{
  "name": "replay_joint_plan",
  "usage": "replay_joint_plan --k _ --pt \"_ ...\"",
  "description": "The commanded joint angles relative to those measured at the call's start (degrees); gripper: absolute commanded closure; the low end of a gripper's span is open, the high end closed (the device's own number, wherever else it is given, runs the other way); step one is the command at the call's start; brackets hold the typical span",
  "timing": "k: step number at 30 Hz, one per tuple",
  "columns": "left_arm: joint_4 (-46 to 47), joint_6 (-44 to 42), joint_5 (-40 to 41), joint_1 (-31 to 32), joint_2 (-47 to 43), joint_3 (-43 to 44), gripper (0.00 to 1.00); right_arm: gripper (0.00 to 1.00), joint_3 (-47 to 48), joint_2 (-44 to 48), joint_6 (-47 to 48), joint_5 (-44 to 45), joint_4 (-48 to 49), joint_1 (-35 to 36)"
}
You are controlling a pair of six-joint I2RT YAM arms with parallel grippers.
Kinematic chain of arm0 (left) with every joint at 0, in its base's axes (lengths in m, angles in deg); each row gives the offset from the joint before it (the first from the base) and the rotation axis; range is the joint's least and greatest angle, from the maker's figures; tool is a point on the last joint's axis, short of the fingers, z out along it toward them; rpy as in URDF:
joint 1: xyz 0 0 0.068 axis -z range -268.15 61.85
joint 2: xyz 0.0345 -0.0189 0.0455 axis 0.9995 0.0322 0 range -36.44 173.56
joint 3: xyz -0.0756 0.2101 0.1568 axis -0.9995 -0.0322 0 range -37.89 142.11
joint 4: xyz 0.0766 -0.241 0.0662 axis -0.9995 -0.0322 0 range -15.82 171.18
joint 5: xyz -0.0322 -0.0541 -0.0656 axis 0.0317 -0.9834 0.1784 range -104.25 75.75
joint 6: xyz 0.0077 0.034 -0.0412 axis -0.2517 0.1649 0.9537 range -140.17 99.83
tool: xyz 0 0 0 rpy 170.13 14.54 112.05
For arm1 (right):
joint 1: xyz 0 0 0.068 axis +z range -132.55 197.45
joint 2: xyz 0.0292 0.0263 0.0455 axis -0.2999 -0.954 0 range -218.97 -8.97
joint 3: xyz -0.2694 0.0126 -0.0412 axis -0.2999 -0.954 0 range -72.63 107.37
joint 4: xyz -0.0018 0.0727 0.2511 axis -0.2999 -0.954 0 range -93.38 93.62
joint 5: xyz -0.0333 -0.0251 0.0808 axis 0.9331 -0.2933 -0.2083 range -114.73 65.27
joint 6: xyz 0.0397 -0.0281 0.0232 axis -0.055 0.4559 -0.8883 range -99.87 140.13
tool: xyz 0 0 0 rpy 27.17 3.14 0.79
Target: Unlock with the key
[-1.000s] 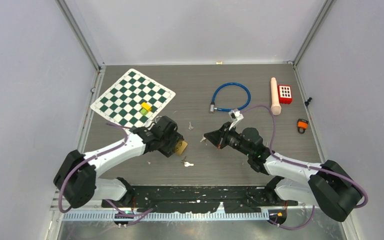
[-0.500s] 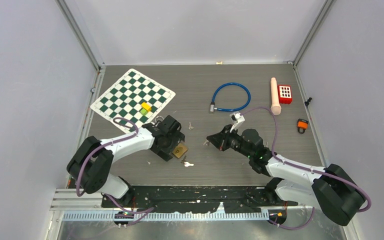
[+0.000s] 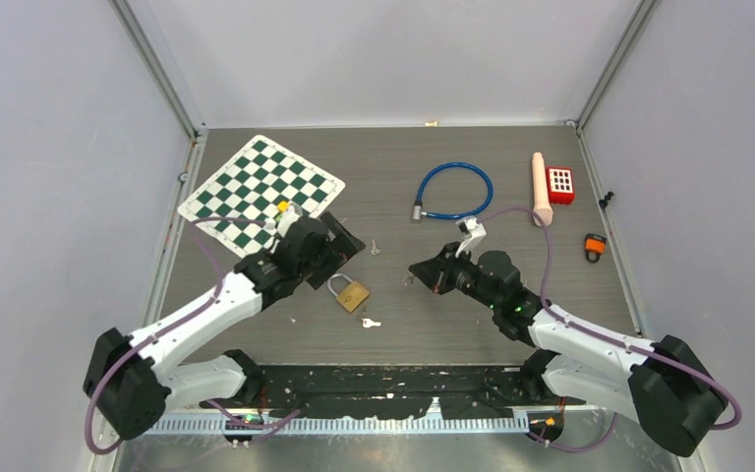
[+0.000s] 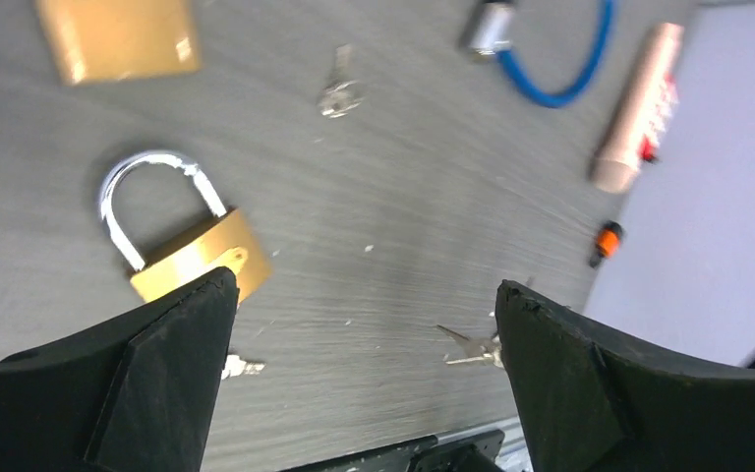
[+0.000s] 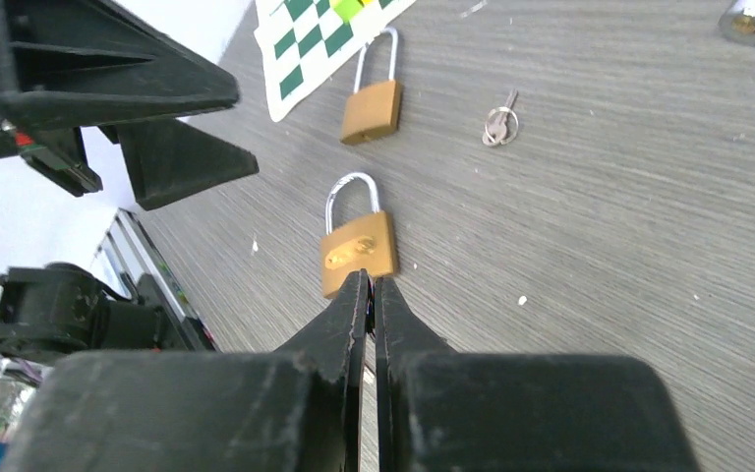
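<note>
A brass padlock [image 3: 352,295] [image 4: 197,258] [image 5: 359,254] lies flat on the grey table, its shackle pointing away from me. My left gripper [image 3: 337,246] [image 4: 364,287] hovers wide open just behind and left of it, holding nothing. My right gripper [image 3: 417,272] [image 5: 372,280] is shut, its tips pointing at the padlock's base from the right. It pinches a small silver key [image 3: 408,282] [image 4: 472,346] that sticks out of its tip. Another loose key [image 3: 371,322] [image 4: 241,367] lies just in front of the padlock.
A second brass padlock [image 5: 372,110] [image 4: 118,39] lies by the chessboard [image 3: 261,189], hidden under my left arm in the top view. A key on a ring [image 3: 375,247] [image 5: 499,125] lies behind. A blue cable lock [image 3: 455,190], beige cylinder [image 3: 541,187], red block [image 3: 559,184] and orange item [image 3: 595,243] sit at the right.
My left gripper opened and let go of the padlock, which now lies on the table. The left arm pulled up and back toward the chessboard. The right gripper drifted slightly right.
</note>
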Motion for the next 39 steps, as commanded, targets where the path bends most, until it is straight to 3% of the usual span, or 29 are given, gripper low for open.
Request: replay_joint_plan --k 1,9,14,18,26,32,39 --pt "20.75 -20.06 -1.92 0.03 -7.03 -5.42 0.01 0.95 3.24 4.21 -3.80 3.59 -2.40 -0.08" --pt "47.39 -30.13 -18.78 0.03 -11.57 -15.03 0.05 0.95 1.96 10.59 -9.38 5.09 -0.70 -0.18" --pt "66.07 -27.54 -32.59 0.04 -7.32 -17.14 0.09 0.95 -0.34 13.30 -14.81 6.53 4.94 -0.18" --pt "78.54 -22.44 -38.63 0.73 -2.35 -16.94 0.16 0.95 -1.00 13.78 -17.23 7.09 7.56 -0.12" --pt "83.88 -19.20 -39.81 4.13 4.78 -14.64 0.30 0.95 -2.55 15.53 -19.78 9.52 11.27 -0.11" --pt "84.33 -17.48 -37.11 4.16 6.12 -15.17 0.33 0.95 -3.18 16.98 -19.88 11.36 11.68 -0.13" --pt "84.51 -15.61 -37.10 4.16 8.47 -14.06 0.43 0.95 -3.41 16.68 -20.07 10.98 12.75 -0.13"
